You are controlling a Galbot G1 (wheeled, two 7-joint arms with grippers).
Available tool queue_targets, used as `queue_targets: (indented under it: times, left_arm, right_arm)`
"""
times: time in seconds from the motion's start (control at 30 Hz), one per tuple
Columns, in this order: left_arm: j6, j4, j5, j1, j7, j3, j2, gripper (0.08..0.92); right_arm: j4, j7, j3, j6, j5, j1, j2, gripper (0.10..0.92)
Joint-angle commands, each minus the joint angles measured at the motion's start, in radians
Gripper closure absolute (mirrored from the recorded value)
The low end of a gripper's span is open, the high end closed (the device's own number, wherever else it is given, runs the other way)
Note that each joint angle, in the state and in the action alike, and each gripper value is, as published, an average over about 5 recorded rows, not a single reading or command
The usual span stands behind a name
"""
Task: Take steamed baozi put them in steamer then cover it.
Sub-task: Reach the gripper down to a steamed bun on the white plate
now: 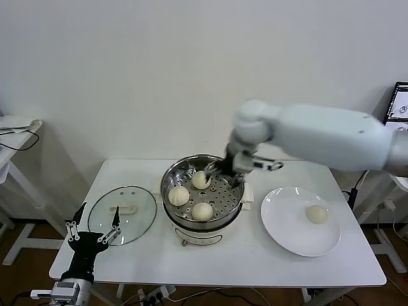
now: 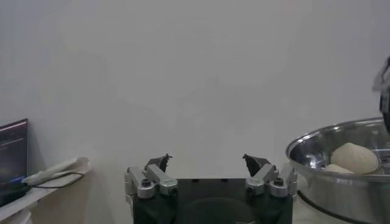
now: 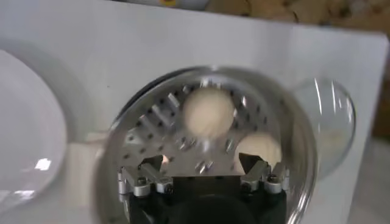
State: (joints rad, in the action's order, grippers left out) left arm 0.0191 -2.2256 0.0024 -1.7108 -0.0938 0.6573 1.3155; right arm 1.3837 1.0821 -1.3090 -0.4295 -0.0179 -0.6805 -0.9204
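1. Right wrist view first: we've got the right gripper [image 3: 202, 160] hanging over the steamer [image 3: 122, 143] with its jaws spread wide and nothing between them. Two baozi show on the perforated tray past the fingertips [image 3: 153, 162], one nearer the middle [image 3: 208, 112] and one off toward the rim [image 3: 259, 148].
2. From the head view, the right gripper [image 1: 224, 168] sits at the back rim of the steamer [image 1: 171, 176], right next to the rear baozi [image 1: 201, 180]. We can't tell from here whether it's touching that bun or just beside it.
3. Inside the steamer we count three baozi: that rear one, one on the robot's left side [image 1: 178, 196], and one at the front [image 1: 203, 211].
4. The fourth baozi [image 1: 317, 214] is alone on the white plate [image 1: 287, 229], just beside the steamer on the robot's right.
5. The cover [image 1: 138, 223] lies flat on the white table [image 1: 242, 261], to the steamer's left, handle up, so the pot is uncovered.
6. The left gripper [image 1: 94, 227] is parked at the table's front left corner, just in front of the cover, jaws wide apart and empty. Its own camera shows the same spread fingertips [image 2: 160, 162] and the steamer [image 2: 317, 182] off to one side with a bun [image 2: 354, 157] peeking over the rim.
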Motion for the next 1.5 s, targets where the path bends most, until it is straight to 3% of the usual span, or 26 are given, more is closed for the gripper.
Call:
queue_targets:
  times: [0.03, 0.43, 1.5]
  left_arm:
    - [-0.001, -0.001, 0.005, -0.003, 0.000, -0.002, 0.002, 0.177]
    - [-0.002, -0.002, 0.008, -0.021, -0.001, 0.013, 0.008, 0.177]
    - [-0.001, 0.018, 0.009, -0.025, -0.002, 0.024, 0.006, 0.177]
  right_arm:
    - [-0.364, 0.169, 0.051, 0.314, -0.234, 0.050, 0.264, 0.203]
    - [-0.604, 0.137, 0.207, 0.367, -0.145, 0.427, 0.278, 0.203]
    - [-0.648, -0.004, 0.265, 0.391, -0.107, 0.564, 0.157, 0.215]
